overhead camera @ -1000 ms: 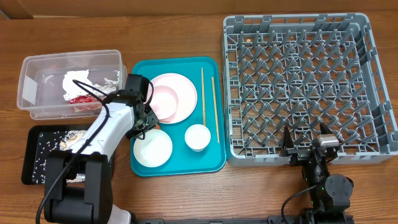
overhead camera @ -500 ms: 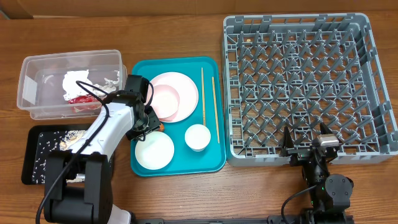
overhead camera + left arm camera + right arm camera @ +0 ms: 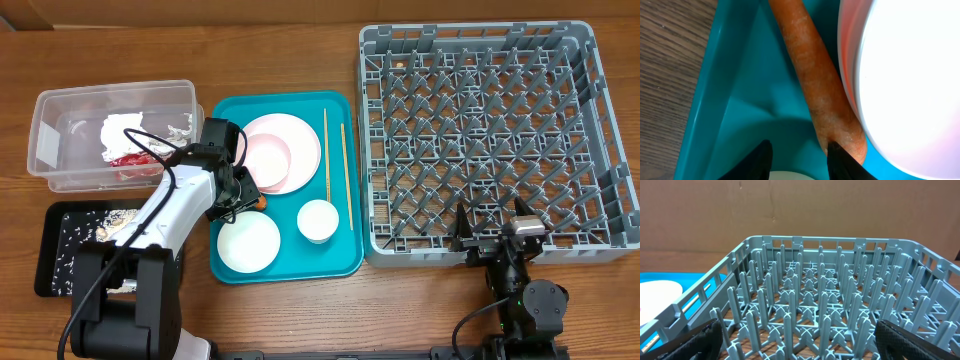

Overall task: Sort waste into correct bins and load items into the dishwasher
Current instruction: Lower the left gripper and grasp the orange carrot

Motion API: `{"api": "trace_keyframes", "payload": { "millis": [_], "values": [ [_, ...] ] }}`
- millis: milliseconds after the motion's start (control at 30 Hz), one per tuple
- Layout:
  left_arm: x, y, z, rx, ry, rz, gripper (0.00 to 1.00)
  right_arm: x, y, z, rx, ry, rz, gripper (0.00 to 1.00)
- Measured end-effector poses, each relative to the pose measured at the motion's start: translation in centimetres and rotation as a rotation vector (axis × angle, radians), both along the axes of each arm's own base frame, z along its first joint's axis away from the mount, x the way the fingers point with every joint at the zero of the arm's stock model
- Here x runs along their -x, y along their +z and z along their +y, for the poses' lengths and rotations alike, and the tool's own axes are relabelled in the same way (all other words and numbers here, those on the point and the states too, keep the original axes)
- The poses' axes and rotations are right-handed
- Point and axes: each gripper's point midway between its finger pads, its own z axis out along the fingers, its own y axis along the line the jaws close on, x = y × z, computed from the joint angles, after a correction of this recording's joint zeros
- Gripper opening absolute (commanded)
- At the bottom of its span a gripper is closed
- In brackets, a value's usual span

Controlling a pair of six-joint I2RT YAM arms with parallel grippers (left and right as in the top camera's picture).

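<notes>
Left wrist view showed the left gripper (image 3: pixel 800 161) with its fingers apart and the large teal plastic tray (image 3: pixel 740 100) bare in the gap. On that tray lay the small orange carrot (image 3: pixel 812 75), its long axis running from 12 o'clock to about 5 o'clock along the pale pink round plate (image 3: pixel 849 60). Its blunt end sat against the right-hand fingertip, so the jaws likely needed shifting toward 3 o'clock. The right gripper (image 3: pixel 491 225), also spread, rested well apart at the big grey plastic dish rack (image 3: pixel 480 120), so the left arm was nearer.
</notes>
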Motion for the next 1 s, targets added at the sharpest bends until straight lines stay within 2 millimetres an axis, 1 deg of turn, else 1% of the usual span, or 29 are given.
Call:
{"api": "trace_keyframes", "payload": {
  "millis": [100,200,300,567,767,867,933,1000],
  "values": [
    [-0.2,0.0,-0.1,0.004,-0.001,-0.007,0.41,0.0,0.0,0.0,0.0,0.0,0.0,1.0],
    [-0.7,0.2,-0.3,0.014,-0.002,-0.03,0.41,0.0,0.0,0.0,0.0,0.0,0.0,1.0],
    [-1.1,0.3,-0.5,0.029,-0.004,-0.046,0.45,0.0,0.0,0.0,0.0,0.0,0.0,1.0],
    [-1.2,0.3,-0.6,0.031,-0.005,-0.051,0.45,0.0,0.0,0.0,0.0,0.0,0.0,1.0],
    [-2.4,0.3,-0.8,0.039,-0.004,-0.105,0.46,0.0,0.0,0.0,0.0,0.0,0.0,1.0],
    [-2.2,-0.4,-0.7,0.041,-0.001,-0.112,0.45,0.0,0.0,0.0,0.0,0.0,0.0,1.0],
    [-1.6,-0.9,-0.7,0.043,0.002,-0.097,0.45,0.0,0.0,0.0,0.0,0.0,0.0,1.0],
    [-1.4,-1.0,-0.7,0.042,0.002,-0.09,0.43,0.0,0.0,0.0,0.0,0.0,0.0,1.0]
  ]
}}
